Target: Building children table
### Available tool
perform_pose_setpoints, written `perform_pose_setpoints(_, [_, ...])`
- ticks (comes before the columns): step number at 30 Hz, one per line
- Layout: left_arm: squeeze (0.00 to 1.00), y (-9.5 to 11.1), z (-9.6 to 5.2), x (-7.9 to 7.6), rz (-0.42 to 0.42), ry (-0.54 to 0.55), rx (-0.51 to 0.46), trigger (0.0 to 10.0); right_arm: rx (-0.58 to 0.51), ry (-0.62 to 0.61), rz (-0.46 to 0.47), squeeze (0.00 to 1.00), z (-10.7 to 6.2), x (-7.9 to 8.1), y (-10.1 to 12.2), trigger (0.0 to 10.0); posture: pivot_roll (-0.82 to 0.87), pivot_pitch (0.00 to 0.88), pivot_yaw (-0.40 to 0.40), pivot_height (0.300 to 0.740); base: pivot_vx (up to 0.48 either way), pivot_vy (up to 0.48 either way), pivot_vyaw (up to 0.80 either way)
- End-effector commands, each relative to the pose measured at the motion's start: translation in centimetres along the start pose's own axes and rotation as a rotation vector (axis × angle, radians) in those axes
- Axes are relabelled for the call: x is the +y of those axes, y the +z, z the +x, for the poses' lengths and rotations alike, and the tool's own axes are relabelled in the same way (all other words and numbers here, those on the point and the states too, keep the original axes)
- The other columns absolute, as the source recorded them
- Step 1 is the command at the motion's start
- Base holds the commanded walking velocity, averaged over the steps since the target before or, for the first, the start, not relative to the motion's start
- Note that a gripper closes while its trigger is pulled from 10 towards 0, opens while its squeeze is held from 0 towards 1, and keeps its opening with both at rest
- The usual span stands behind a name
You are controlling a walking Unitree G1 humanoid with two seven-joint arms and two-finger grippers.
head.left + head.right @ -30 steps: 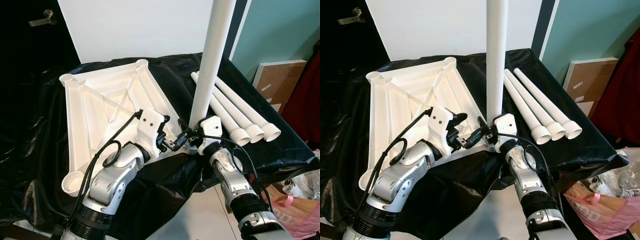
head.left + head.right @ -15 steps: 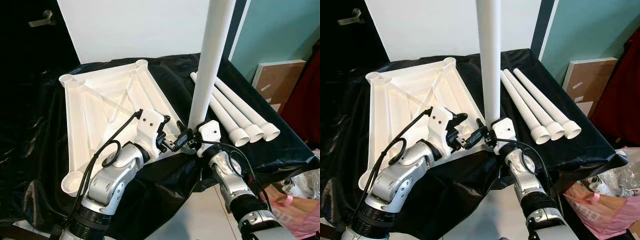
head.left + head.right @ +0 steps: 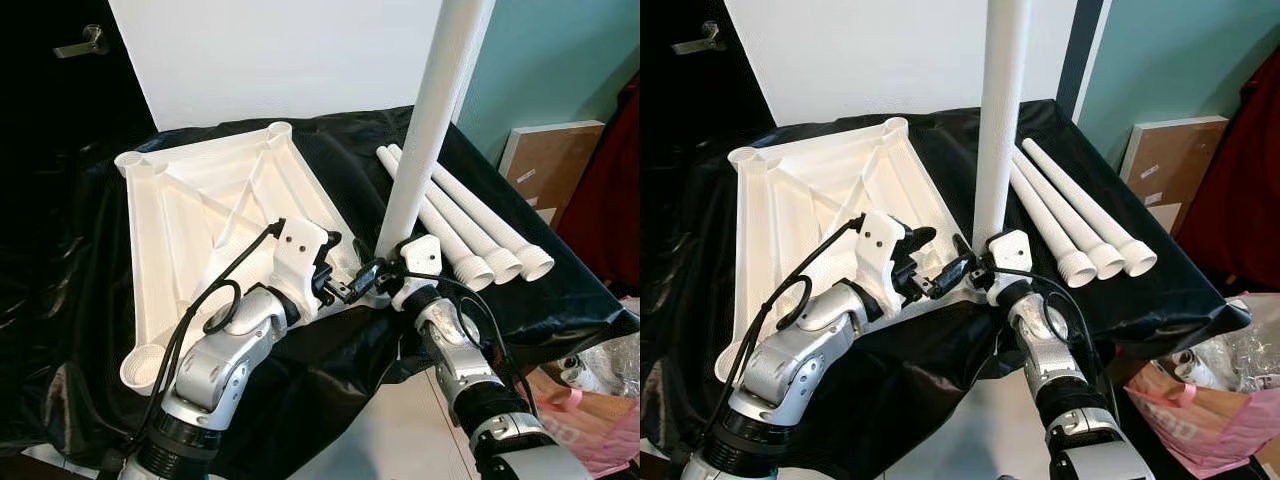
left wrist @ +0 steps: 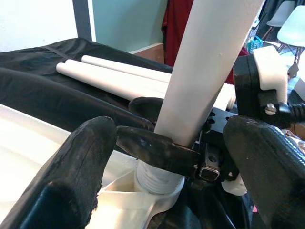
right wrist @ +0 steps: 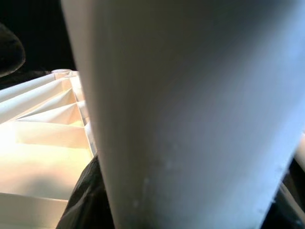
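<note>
black sheeting covers the table under my white upturned tabletop. no writing readable anywhere. my right gripper clasps the upright leg at its base, threaded end in the near corner socket; three spare legs lie beside. my left gripper gapes just short of it.

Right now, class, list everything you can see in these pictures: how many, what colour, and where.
Tabletop: one, white, upside down on the black cloth.
Upright leg: one, white, standing in the tabletop's near corner socket.
Spare legs: three, white, lying side by side right of the tabletop.
Cloth: one, black, covering the work surface.
Board: one, brown, leaning against the teal wall.
Right tool: black, shut on the upright leg's base.
Left tool: black, open beside that socket.
</note>
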State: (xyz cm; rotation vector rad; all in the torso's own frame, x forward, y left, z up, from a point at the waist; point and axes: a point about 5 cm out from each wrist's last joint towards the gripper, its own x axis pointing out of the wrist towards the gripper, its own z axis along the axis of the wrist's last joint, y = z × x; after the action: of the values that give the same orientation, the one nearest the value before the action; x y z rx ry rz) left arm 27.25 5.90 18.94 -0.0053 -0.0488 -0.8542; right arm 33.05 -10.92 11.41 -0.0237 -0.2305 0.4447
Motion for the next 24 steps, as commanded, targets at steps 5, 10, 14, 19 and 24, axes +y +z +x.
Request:
perform_pose_setpoints(5, [0.00, 0.36, -0.09, -0.60, 0.010, -0.067, -0.004, 10.0, 0.217, -0.054, 0.100, 0.00, -1.63, 0.11, -3.54, 10.0, 0.00, 0.068, 0.008, 0.740, 0.000, 0.000, 0.00])
perform_pose_setpoints(10, [0.00, 0.39, -0.13, -0.60, 0.008, -0.066, -0.004, 10.0, 0.239, -0.071, 0.112, 0.00, -1.58, 0.02, -3.74, 10.0, 0.00, 0.069, 0.009, 0.740, 0.000, 0.000, 0.00])
perform_pose_setpoints(14, [0.00, 0.41, -0.16, -0.65, 0.006, -0.067, -0.004, 10.0, 0.261, -0.082, 0.141, 0.00, -1.46, 0.10, -3.87, 10.0, 0.00, 0.071, 0.011, 0.740, 0.000, 0.000, 0.00])
perform_pose_setpoints(19, [0.00, 0.42, -0.19, -0.67, 0.004, -0.067, -0.003, 10.0, 0.270, -0.084, 0.149, 0.00, -1.41, 0.19, -3.88, 10.0, 0.00, 0.075, 0.010, 0.740, 0.000, 0.000, 0.00])
perform_pose_setpoints(24, [0.00, 0.40, -0.22, -0.66, 0.004, -0.064, -0.003, 10.0, 0.284, -0.089, 0.170, 0.00, -1.36, 0.30, -3.91, 10.0, 0.00, 0.076, 0.009, 0.740, 0.000, 0.000, 0.00])
